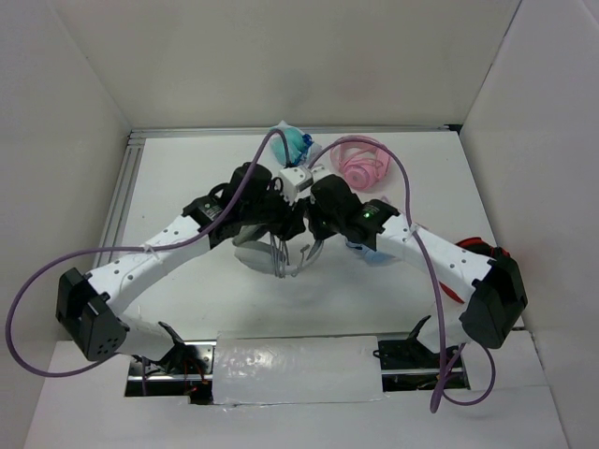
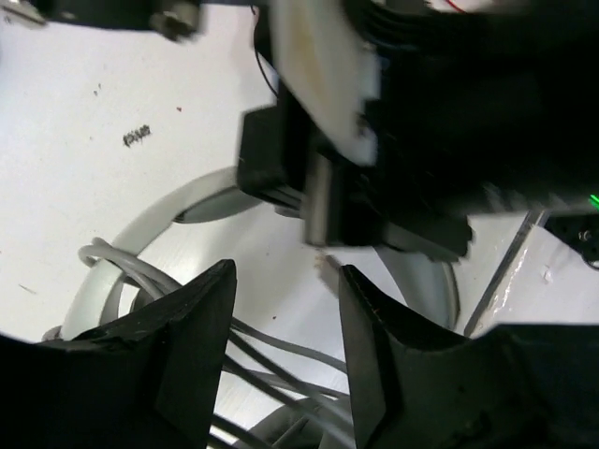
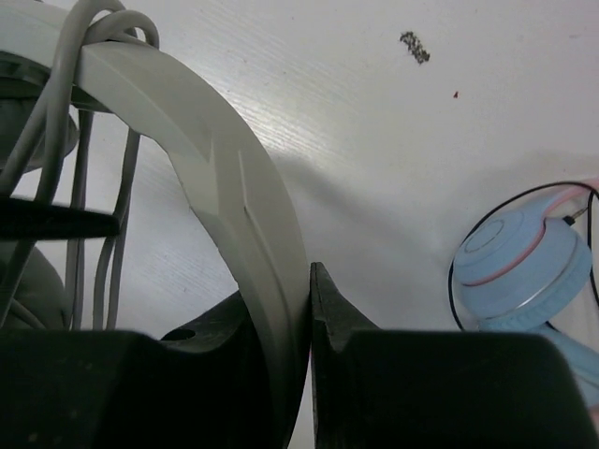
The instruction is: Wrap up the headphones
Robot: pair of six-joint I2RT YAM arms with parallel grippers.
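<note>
The light-grey headphones (image 1: 271, 254) hang from my right gripper above the table's middle, mostly hidden under both arms. In the right wrist view their wide headband (image 3: 229, 178) runs between the fingers of my right gripper (image 3: 285, 309), which is shut on it. The thin grey cable (image 3: 89, 206) hangs in several loops over the band. In the left wrist view my left gripper (image 2: 285, 299) is open, its jaws apart above several cable strands (image 2: 281, 351) and the band (image 2: 159, 220), touching nothing. The right arm's black wrist fills the upper right there.
A blue-cupped pair (image 1: 296, 142) and an all-pink pair (image 1: 361, 165) lie at the back. A blue cup with pink trim (image 3: 519, 271) and a thin black cable shows to the right in the right wrist view. Purple arm cables arc over the table.
</note>
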